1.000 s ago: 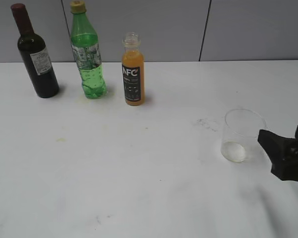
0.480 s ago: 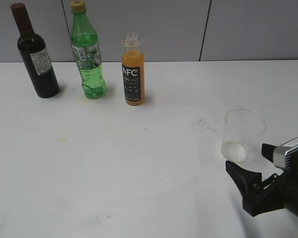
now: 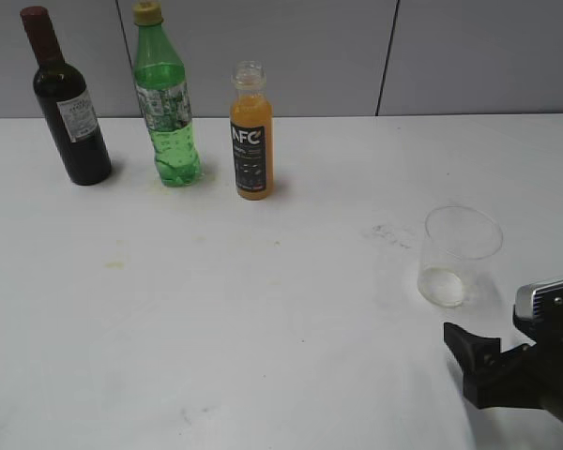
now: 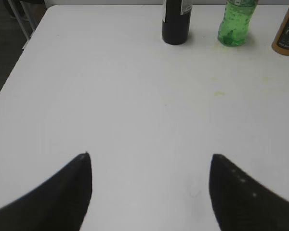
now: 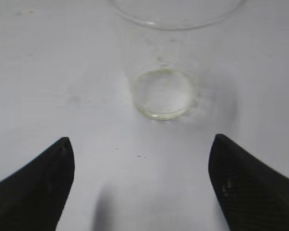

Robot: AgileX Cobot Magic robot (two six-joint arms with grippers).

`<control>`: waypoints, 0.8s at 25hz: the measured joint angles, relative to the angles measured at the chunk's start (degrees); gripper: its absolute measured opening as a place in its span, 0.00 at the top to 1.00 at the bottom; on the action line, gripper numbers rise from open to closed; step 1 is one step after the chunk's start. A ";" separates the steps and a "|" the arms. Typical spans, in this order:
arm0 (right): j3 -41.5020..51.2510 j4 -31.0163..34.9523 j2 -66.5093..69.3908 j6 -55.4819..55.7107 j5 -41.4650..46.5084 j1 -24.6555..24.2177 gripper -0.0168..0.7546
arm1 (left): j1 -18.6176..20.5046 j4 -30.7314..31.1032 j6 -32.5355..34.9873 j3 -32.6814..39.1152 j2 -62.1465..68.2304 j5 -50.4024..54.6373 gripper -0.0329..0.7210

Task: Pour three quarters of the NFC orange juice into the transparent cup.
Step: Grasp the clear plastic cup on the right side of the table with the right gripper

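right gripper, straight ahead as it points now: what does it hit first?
Most likely the transparent cup: it stands centred just ahead of the open right gripper, with bare table between. Depth is unclear; its height relative to the cup can't be judged.

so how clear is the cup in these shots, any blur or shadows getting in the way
Exterior view: the cup is sharp, with a soft shadow on the table beside it. Right wrist view: only the cup's base ring is distinct, the rim is cropped at the top, and the right gripper with open jaws is soft and dark.
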 joint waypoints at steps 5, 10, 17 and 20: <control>0.00 6.71 0.00 0.78 0.00 0.00 0.19 | 0.00 0.00 0.00 0.00 0.00 0.00 0.18; -0.61 2.79 0.06 1.87 0.00 0.00 0.23 | 0.00 0.00 0.00 0.00 0.00 0.00 0.18; -6.18 2.78 2.46 2.05 -0.31 0.00 0.14 | 0.00 0.00 0.00 0.00 0.00 0.00 0.18; -7.68 3.36 4.90 2.11 -0.31 0.00 0.14 | 0.00 0.00 0.00 0.00 0.00 0.00 0.18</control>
